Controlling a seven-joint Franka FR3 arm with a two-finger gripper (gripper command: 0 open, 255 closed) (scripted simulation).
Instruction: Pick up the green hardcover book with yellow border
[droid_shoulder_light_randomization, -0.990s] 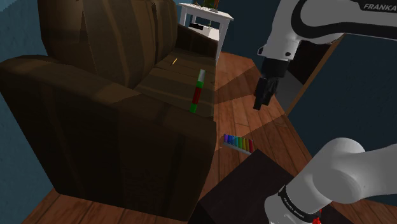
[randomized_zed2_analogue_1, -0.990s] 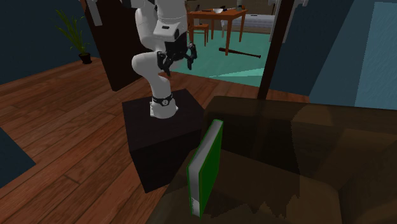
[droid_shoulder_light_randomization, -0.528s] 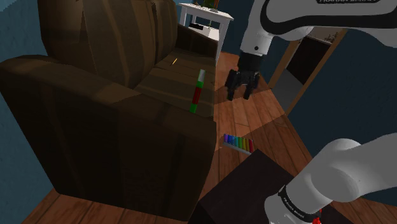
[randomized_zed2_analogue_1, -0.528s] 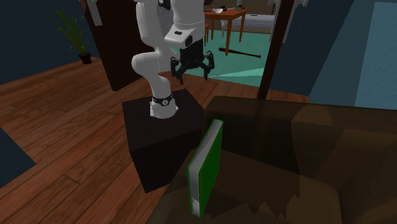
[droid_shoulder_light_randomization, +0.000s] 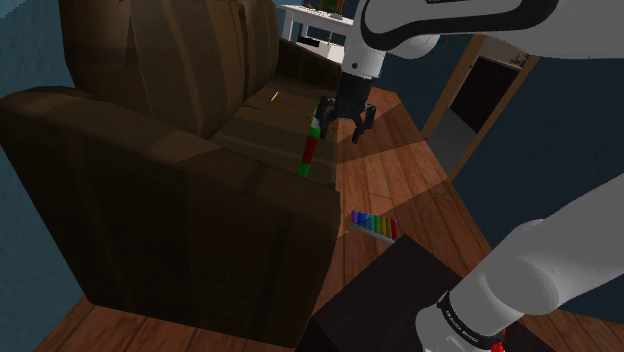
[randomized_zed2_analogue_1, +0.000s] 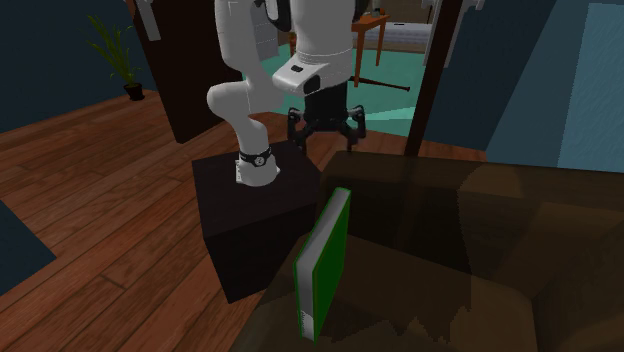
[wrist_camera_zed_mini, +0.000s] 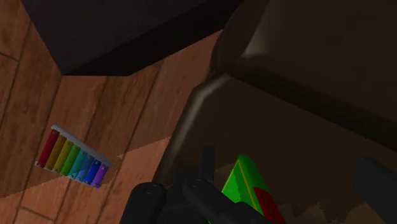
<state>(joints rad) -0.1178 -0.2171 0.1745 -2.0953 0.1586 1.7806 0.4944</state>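
The green book (droid_shoulder_light_randomization: 309, 146) stands upright on its edge at the front rim of the brown sofa's seat (droid_shoulder_light_randomization: 265, 120), showing a red patch and white pages. From the second exterior view its green cover (randomized_zed2_analogue_1: 329, 258) faces away from the black stand. My gripper (droid_shoulder_light_randomization: 341, 118) hangs open just above and slightly beyond the book's top, not touching it. The same gripper (randomized_zed2_analogue_1: 324, 133) hovers over the sofa's edge behind the book. In the wrist view the book (wrist_camera_zed_mini: 243, 184), with a thin yellowish edge, lies below the gripper (wrist_camera_zed_mini: 292, 184), close to one finger (wrist_camera_zed_mini: 207, 163).
A rainbow xylophone (droid_shoulder_light_randomization: 374, 226) lies on the wooden floor between sofa and stand (randomized_zed2_analogue_1: 255, 215). The sofa's tall armrest (droid_shoulder_light_randomization: 150, 200) and backrest rise at the shoulder view's left. A white side table (droid_shoulder_light_randomization: 322, 25) stands behind the sofa. A door frame (randomized_zed2_analogue_1: 430, 80) is nearby.
The arm has swung toward the sofa: the gripper moved from over the floor to the shoulder view's left and now hangs above the book. The book has not moved.
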